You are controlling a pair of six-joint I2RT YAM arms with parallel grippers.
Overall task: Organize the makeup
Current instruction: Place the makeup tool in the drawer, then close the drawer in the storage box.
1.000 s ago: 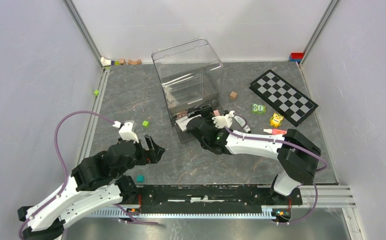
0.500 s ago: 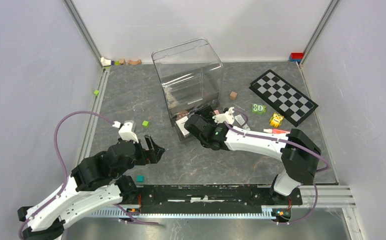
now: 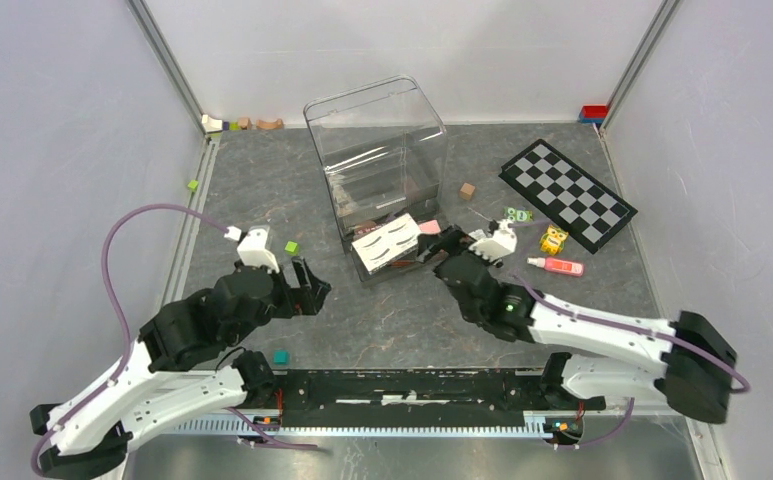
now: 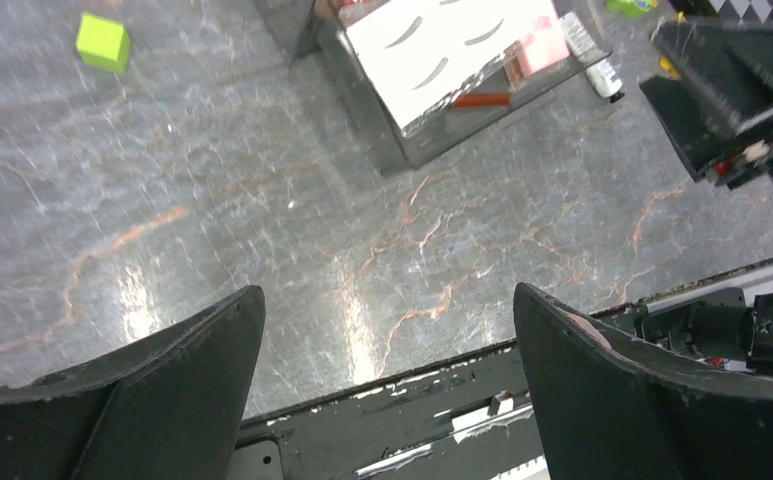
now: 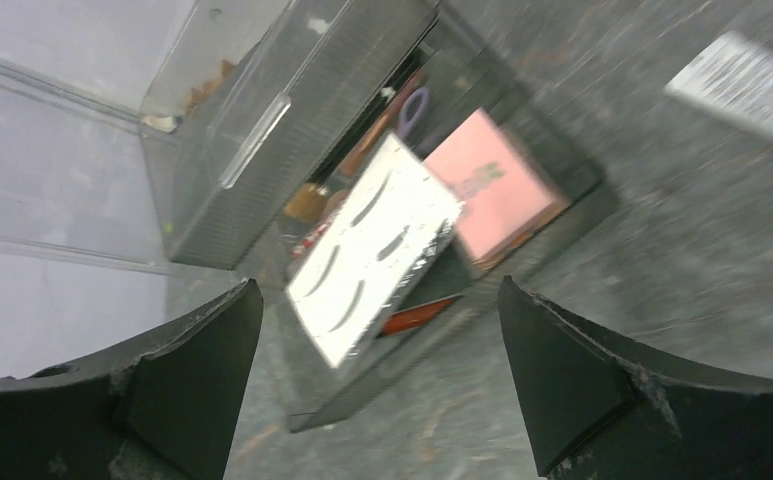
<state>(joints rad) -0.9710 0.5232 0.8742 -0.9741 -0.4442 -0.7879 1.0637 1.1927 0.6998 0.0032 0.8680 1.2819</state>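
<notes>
The white eyebrow card [image 3: 394, 240] printed with dark brows lies tilted in the open drawer of the clear acrylic organiser [image 3: 377, 140], evidently its storage place, while the right gripper [image 3: 449, 247] just beside it and the left gripper [image 3: 307, 285] well apart both stand wide and empty, presumably free for remaining items.

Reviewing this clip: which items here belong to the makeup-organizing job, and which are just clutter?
Job: clear organizer, white eyebrow card, pink compact, pink tube.
Clutter: checkerboard, green cube, brown cube, yellow toy.
</notes>
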